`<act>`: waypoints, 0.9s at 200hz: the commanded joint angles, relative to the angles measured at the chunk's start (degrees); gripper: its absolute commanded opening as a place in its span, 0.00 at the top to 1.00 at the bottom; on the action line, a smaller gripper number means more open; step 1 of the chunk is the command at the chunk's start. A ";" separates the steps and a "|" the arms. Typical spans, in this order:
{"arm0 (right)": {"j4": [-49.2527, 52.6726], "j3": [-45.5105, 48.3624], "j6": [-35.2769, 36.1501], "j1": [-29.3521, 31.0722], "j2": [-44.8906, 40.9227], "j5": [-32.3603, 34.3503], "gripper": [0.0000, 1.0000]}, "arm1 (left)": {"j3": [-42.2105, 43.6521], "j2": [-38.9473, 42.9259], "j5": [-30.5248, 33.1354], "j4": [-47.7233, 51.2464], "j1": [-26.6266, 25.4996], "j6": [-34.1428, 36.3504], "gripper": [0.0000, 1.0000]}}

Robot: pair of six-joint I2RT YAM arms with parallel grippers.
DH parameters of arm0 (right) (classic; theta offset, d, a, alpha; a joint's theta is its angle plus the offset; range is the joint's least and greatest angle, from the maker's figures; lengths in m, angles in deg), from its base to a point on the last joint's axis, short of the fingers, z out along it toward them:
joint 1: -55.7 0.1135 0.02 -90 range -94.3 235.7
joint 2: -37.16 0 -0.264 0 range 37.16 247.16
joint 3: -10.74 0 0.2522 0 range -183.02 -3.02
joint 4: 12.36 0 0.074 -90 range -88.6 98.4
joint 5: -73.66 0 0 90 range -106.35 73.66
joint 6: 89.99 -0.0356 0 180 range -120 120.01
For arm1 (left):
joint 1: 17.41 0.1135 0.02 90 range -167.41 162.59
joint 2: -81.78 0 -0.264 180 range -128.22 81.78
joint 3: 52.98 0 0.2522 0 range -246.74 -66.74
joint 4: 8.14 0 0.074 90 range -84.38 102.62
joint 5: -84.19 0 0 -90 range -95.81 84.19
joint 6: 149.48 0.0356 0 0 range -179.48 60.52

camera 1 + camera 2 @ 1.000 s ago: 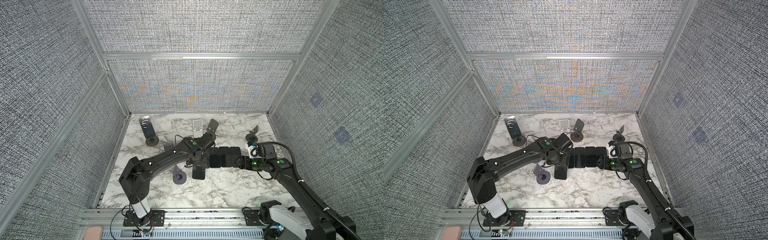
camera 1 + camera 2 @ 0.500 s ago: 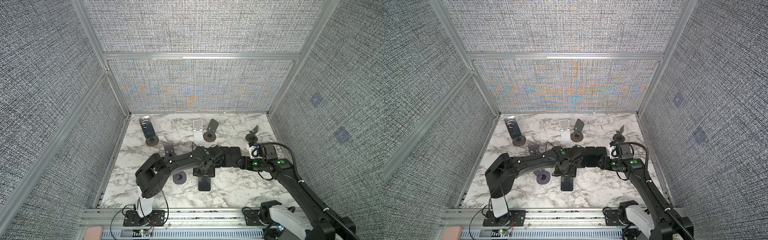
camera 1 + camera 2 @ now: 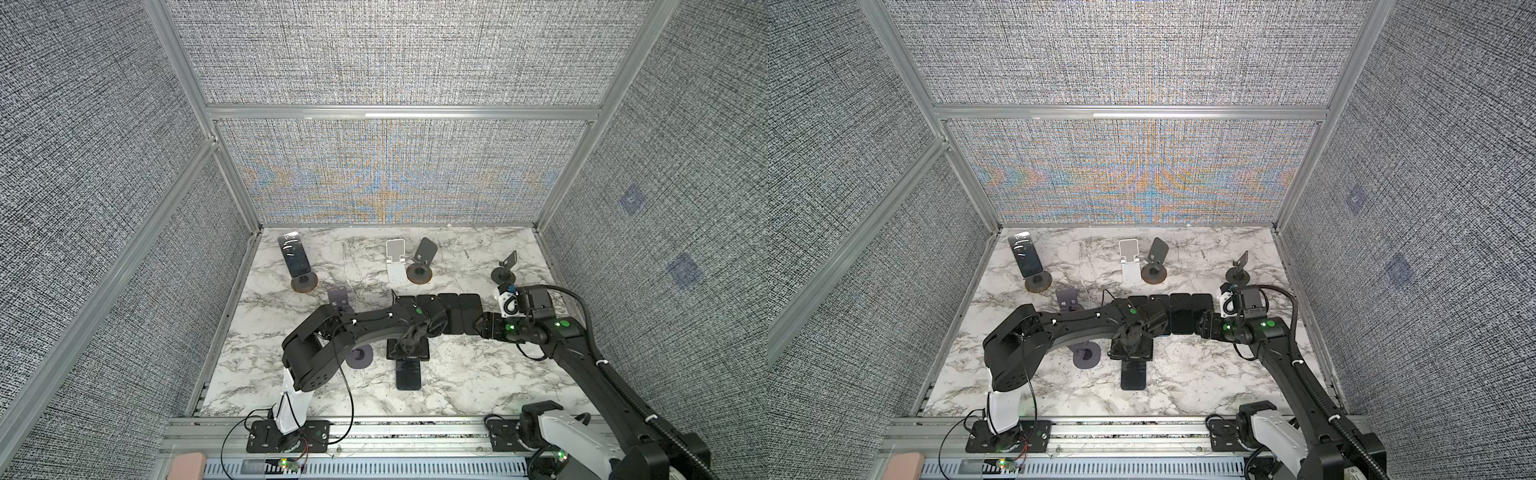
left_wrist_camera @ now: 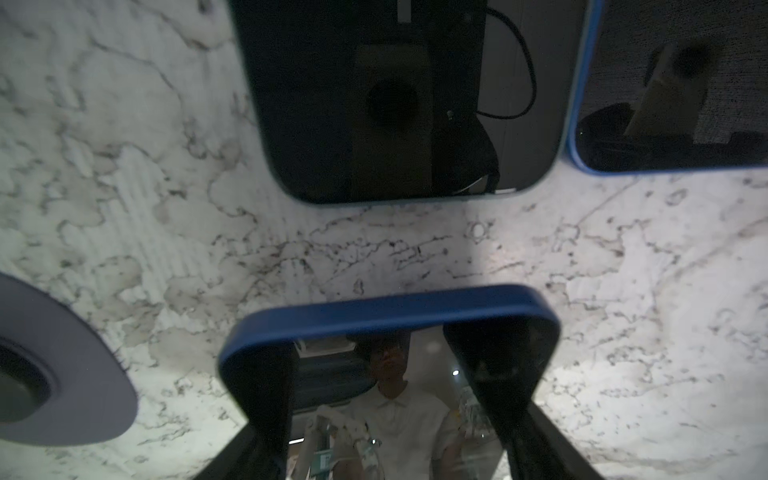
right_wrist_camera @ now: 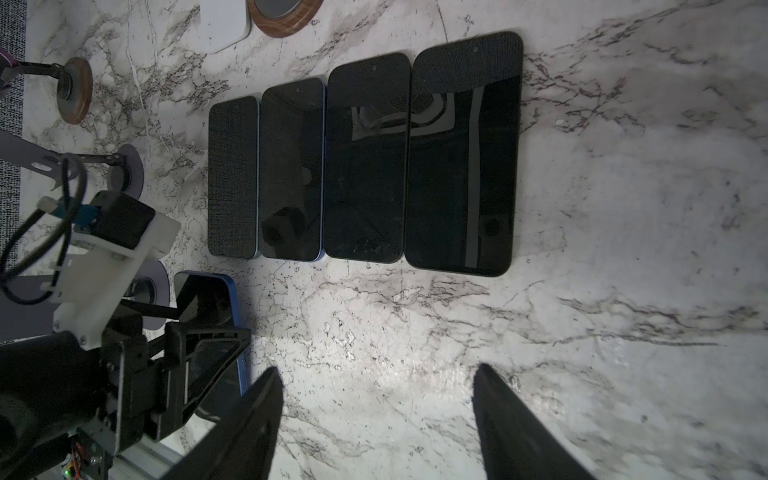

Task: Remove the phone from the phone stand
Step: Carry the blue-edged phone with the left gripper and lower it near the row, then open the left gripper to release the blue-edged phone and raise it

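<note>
Left claw [image 3: 408, 352], in both top views: pointing down, clamped across the width of the blue-cased phone [image 3: 408, 376], which juts out on the claw's front side. Purple phone stand [image 3: 360, 358]: round base just left of that claw, apart from the phone. Row of four dark phones [image 3: 461, 315]: flat on the counter [image 3: 478, 382], behind the claw and to its right. Right claw [image 3: 478, 327]: at the row's far end, spread, holding nothing.

Left wrist view: left claw [image 4: 386, 390] pinching the phone [image 4: 390, 309] by its long edges; phone tilted, blue end beyond the claw tips; phone stand base [image 4: 62, 365] close at the claw's left; two phones of the row lie beyond.

Right wrist view: right claw [image 5: 376, 370] spread over bare counter; row [image 5: 365, 166] ahead of it; left claw [image 5: 214, 332] to its left, gripping the phone [image 5: 199, 291].
</note>
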 commanded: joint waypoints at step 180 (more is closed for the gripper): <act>-0.76 -0.16 0.77 -0.14 0.41 -0.32 0.29 | -0.45 -3.22 2.28 0.96 -0.02 -1.96 0.10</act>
